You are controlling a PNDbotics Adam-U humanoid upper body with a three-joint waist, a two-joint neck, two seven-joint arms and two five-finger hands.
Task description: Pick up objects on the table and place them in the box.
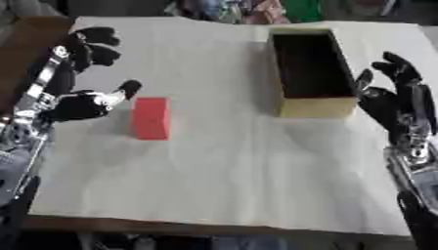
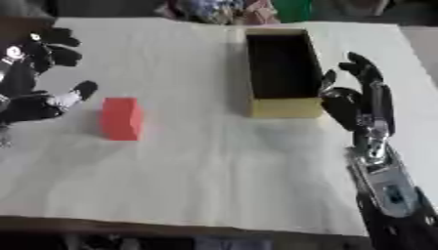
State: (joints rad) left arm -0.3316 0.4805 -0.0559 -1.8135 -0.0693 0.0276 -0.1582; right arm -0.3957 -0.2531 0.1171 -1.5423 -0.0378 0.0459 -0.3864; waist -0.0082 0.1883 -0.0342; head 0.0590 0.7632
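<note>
Left eye view: the inside of your open-topped tan cardboard box [image 1: 313, 73] is dark, so its contents cannot be made out. Your left hand [image 1: 81, 105] hovers at the left edge of the pale paper-covered table [image 1: 222, 171], fingers spread and relaxed, thumb tip just beside the red rectangular block [image 1: 151, 117], holding nothing. Your right hand [image 2: 355, 105] hovers near the right edge, fingers up and spread, just beside the box's near right corner. The block lies flat, left of centre, well apart from the box.

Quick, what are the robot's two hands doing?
Left hand: open, holding nothing, beside the red block.
Right hand: open, holding nothing, beside the box.
</note>
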